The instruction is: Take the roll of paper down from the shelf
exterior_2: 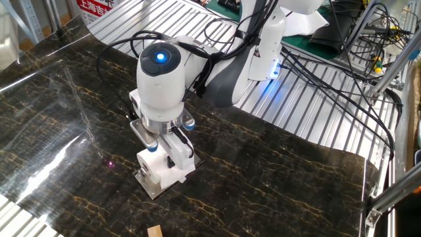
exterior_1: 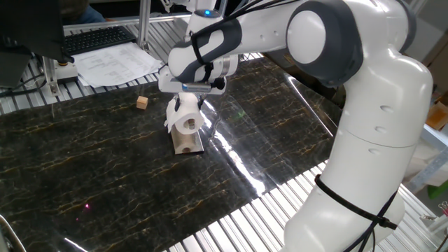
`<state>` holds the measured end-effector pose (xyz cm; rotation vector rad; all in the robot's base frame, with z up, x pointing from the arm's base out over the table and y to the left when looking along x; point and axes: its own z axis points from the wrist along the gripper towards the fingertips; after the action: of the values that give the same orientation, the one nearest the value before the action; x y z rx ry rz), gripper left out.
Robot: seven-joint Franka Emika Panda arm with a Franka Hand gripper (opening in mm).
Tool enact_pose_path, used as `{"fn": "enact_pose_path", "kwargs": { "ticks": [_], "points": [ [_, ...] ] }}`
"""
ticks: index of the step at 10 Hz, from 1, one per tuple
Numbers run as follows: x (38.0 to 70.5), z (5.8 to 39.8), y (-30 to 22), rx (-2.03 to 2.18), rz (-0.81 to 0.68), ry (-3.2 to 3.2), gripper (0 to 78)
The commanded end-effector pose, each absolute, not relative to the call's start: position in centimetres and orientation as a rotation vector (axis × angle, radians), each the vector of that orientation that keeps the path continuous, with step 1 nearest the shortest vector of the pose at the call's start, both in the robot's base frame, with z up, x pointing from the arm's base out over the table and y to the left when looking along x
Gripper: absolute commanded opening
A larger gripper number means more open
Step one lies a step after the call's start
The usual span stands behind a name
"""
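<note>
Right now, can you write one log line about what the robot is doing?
stage: lifting | hand: shut on white toilet-paper roll | roll: just above small grey-metal shelf | small wooden cube: untouched

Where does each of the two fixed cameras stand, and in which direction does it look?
One fixed view: sits beside the arm's base, looks across the dark table toward the printed sheets; shows most of the white arm.
The other fixed view: sits high on the opposite side, looks down toward the arm's base and cables; shows wrist and forearm.
Both share the tool closed on the roll of paper, the shelf, and the wooden cube.
</note>
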<state>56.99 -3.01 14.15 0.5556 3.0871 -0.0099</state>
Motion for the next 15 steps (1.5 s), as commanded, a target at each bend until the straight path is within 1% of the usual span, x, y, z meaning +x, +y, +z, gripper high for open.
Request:
{"fn": "enact_pose_path", "kwargs": {
  "ticks": [1,10,11,12,15],
  "points": [
    [55.9,14.8,-2.7,0.571,-0.001,3.096,1.3],
    [51.5,14.8,0.0,0.546,-0.012,3.118,1.3],
    [51.5,14.8,0.0,0.545,-0.012,3.119,1.3],
    [50.5,14.8,0.3,0.528,-0.013,3.124,1.3],
    [49.3,14.7,0.4,0.495,-0.015,3.133,1.3]
  ]
}}
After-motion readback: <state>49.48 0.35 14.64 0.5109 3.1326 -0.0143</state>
